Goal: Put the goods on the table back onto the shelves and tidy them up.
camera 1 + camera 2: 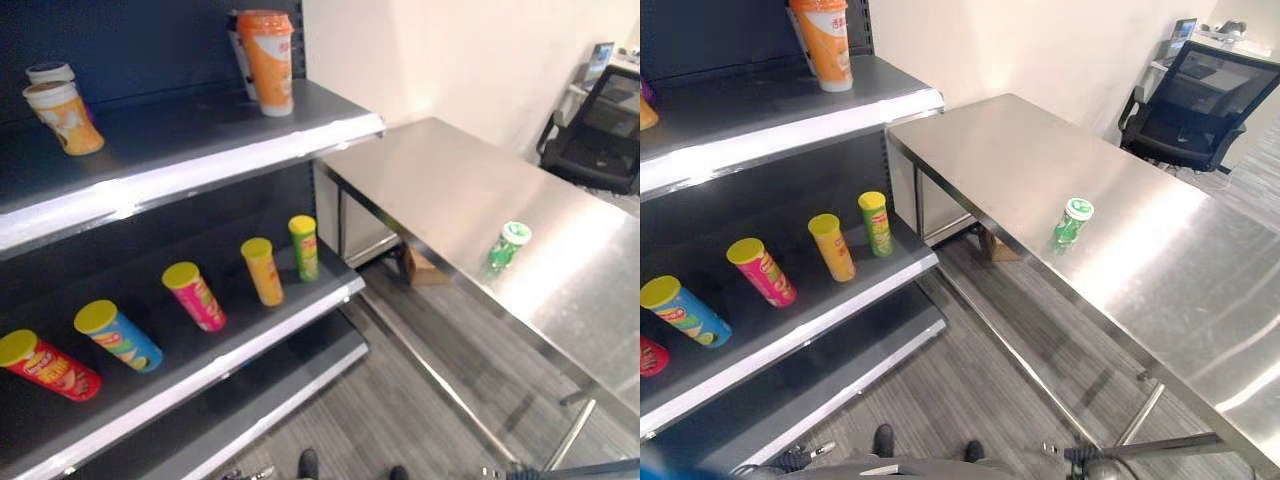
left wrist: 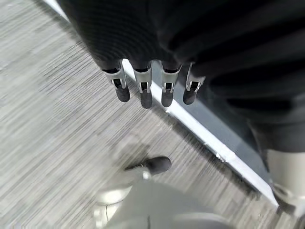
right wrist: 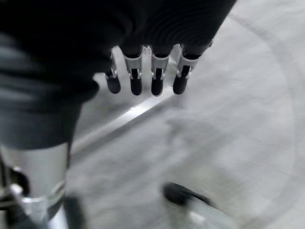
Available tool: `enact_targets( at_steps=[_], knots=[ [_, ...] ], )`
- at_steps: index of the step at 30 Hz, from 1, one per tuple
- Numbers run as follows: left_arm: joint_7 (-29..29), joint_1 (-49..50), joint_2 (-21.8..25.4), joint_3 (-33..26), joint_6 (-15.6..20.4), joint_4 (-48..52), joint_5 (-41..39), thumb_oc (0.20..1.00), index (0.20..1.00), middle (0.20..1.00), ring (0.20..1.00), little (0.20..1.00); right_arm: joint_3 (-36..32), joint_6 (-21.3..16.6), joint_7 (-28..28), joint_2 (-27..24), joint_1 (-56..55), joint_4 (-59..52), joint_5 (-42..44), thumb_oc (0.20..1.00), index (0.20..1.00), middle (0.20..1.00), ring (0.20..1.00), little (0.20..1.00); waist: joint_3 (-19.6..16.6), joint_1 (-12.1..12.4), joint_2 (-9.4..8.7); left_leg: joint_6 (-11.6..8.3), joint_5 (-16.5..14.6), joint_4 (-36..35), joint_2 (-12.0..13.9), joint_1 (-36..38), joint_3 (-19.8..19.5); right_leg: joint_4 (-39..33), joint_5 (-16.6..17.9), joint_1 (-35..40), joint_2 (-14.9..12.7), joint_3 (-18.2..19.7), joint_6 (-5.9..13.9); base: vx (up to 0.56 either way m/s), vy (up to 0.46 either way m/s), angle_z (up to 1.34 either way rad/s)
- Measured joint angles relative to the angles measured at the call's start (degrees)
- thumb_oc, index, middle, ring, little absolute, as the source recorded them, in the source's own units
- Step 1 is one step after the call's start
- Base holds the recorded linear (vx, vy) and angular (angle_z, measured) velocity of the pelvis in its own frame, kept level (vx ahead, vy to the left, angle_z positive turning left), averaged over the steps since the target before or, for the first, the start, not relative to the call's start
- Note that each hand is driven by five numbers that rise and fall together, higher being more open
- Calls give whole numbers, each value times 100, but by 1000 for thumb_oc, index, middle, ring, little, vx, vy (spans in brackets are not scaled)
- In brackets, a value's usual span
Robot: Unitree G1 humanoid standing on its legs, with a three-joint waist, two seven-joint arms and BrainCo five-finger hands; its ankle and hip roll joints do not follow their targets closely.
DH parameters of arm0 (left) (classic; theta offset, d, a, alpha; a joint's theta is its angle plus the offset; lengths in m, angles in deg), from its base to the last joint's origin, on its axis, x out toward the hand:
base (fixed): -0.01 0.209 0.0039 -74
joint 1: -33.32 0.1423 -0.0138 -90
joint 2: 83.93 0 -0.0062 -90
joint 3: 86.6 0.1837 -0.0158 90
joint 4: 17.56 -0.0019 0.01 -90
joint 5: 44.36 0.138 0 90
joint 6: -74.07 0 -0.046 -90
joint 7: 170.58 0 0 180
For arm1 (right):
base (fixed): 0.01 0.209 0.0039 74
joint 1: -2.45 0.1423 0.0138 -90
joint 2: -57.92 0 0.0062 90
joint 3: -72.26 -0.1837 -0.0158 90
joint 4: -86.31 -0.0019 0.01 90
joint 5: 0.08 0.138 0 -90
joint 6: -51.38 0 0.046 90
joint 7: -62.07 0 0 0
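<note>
A small green can with a white lid [image 1: 509,246] stands alone on the steel table [image 1: 470,180], near its front edge. On the middle shelf [image 1: 250,340] stand several tall tubes: red [image 1: 48,365], blue [image 1: 118,335], pink [image 1: 195,296], orange [image 1: 263,271] and green [image 1: 304,247]. The top shelf [image 1: 200,160] carries an orange cup [image 1: 268,62] and, at the left, a yellow cup [image 1: 62,117]. My left hand [image 2: 147,88] hangs over the floor with straight fingers and holds nothing. My right hand [image 3: 143,78] also hangs low over the floor, fingers straight and empty.
A black office chair [image 1: 1195,110] stands at the far end of the table. A cardboard box [image 1: 420,265] sits on the floor under the table. Grey plank floor [image 1: 990,390] lies between the shelves and the table.
</note>
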Motion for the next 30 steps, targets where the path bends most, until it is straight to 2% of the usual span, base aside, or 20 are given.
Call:
enact_targets(
  at_steps=[1,2,4,6,8,9,10,12,13,15,16,18,20,24,27,30],
  knots=[
    [9,9,-34,3,1,28,44,1000,1000,1000,1000,1000,-4,-62,11,-207,-37,-40,0,1000,1000,1000,1000,1000,-45,-16,154,-66,68,-118,162,98,17,-1,-17,12,112,-55,3,62,-52,20],
    [11,-3,-40,3,-3,28,100,1000,1000,1000,1000,1000,-12,-72,3,-325,-1,-6,0,1000,1000,1000,1000,1000,-32,-35,161,-65,178,-200,178,183,42,-1,-42,64,114,-79,28,48,-45,11],
    [53,6,29,4,5,134,189,1000,1000,1000,1000,1000,15,-20,167,-641,-19,-118,2,1000,1000,1000,1000,1000,-64,8,203,-46,208,-373,170,337,116,-2,-62,134,103,-54,47,46,-45,-4],
    [159,14,205,0,-9,217,204,1000,1000,1000,1000,1000,5,103,543,-1091,-395,-1224,125,1000,1000,1000,1000,1000,-52,-41,187,-46,208,-407,174,346,135,-1,-66,117,104,-43,51,46,-20,-4],
    [191,114,336,-22,3,362,211,1000,1000,1000,1000,1000,-117,-51,935,-1655,-871,-2484,422,1000,1000,1000,1000,1000,-38,-145,188,-45,212,-408,174,345,139,-1,-63,117,100,-53,67,23,10,0],
    [232,146,358,-53,0,366,227,1000,1000,1000,1000,1000,-162,-14,1175,-2012,-1032,-2988,630,1000,1000,1000,1000,1000,-22,-191,166,-49,208,-408,173,360,152,-1,-65,150,96,-62,96,52,31,1],
    [263,175,346,-49,11,373,298,1000,1000,1000,1000,1000,-164,-48,1404,-2574,-1292,-3553,786,1000,1000,1000,1000,1000,-38,-271,223,-55,201,-410,162,375,149,-1,-82,181,77,-73,105,57,34,5],
    [359,231,340,4,26,367,389,1000,1000,1000,1000,1000,-142,-84,1851,-3368,-1327,-3793,1027,1000,1000,1000,1000,1000,-32,-307,219,-80,183,-410,158,456,156,-1,-100,266,69,-95,103,52,33,1],
    [383,230,323,30,36,365,407,1000,1000,1000,1000,1000,-19,-62,2008,-3542,-1303,-3757,1042,1000,1000,1000,1000,1000,-48,-308,184,-87,175,-411,165,464,155,-1,-118,275,76,-94,107,51,29,1],
    [496,146,299,182,85,362,425,1000,1000,1000,1000,1000,410,-6,2306,-3608,-1006,-3514,1071,1000,1000,1000,1000,1000,-56,-299,131,-85,177,-410,180,451,154,0,-126,271,91,-116,103,46,35,5],
    [580,138,230,224,79,351,427,1000,1000,1000,1000,1000,768,60,2441,-3406,-647,-3314,1070,1000,1000,1000,1000,1000,-57,-295,110,-84,178,-410,179,453,155,-1,-124,272,92,-115,102,31,34,1],
    [588,118,121,217,80,347,427,1000,1000,1000,1000,1000,834,105,2519,-3153,-534,-3493,1071,1000,1000,1000,1000,1000,-62,-291,122,-84,178,-410,164,453,158,-1,-125,268,77,-113,102,15,18,0],
    [591,122,44,216,79,337,427,1000,1000,1000,1000,1000,894,107,2608,-2988,-508,-3801,1081,1000,1000,1000,1000,1000,-69,-285,207,-82,180,-410,154,460,161,-1,-124,260,65,-118,104,38,41,2],
    [587,141,11,202,68,241,433,1000,1000,1000,1000,1000,913,107,2669,-3072,-438,-4447,1200,1000,1000,1000,1000,1000,-79,-286,312,-83,180,-410,158,467,157,0,-127,272,64,-141,108,26,30,1],
    [582,138,-62,150,70,244,434,1000,1000,1000,1000,1000,845,87,2645,-3304,-344,-5187,1620,1000,1000,1000,1000,1000,-109,-293,368,-84,179,-410,155,480,173,-1,-128,274,60,-137,110,24,30,-1],
    [578,132,-163,149,78,247,436,1000,1000,1000,1000,1000,363,-175,2547,-3322,-311,-5663,1989,1000,1000,1000,1000,1000,-125,-301,399,-98,168,-411,154,543,202,-1,-139,311,55,-102,120,34,34,-3]
  ],
)
